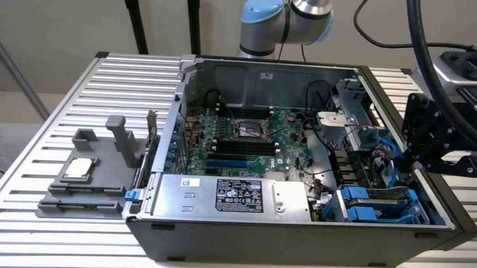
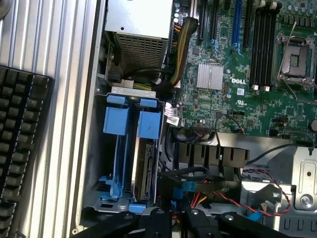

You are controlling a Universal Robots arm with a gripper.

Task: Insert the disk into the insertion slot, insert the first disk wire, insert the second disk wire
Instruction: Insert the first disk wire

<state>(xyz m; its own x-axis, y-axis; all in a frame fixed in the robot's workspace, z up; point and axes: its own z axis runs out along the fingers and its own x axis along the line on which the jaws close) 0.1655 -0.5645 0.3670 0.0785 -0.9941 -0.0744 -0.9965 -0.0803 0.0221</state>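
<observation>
1. One slatted table (image 1: pixel 67 100) carries everything; one open case (image 1: pixel 298 237) stands on it.
2. One board (image 1: pixel 253 139) fills the case floor; one silver supply box (image 1: pixel 186 195) lies at six o'clock of the board on the exterior view's clock face.
3. One slot (image 2: pixel 96 158), a grey metal bay, sits at the case's four o'clock corner in the exterior view; it holds two blue brackets (image 2: pixel 117 129), side by side.
4. One disk (image 2: pixel 144 171) is seated in the slot, under the bracket nearer the board; I judge that step done.
5. The disk should handle as stiff, dense and smooth-sided, and it would not forgive a knock; the blue bracket's edges are the place to take it, never the label face.
6. My gripper (image 2: pixel 176 215) hangs just beside the disk's end, at the case's three o'clock side in the exterior view; my fingers stand narrow, closed on one plug (image 2: pixel 190 189) as far as I can judge.
7. The plug looks rigid but its wire limp; grip belongs on the plug body, since a pull on the wire would strain it.
8. One red twisted pair (image 2: pixel 267 201) runs near the plug, apart from my fingers.
</observation>
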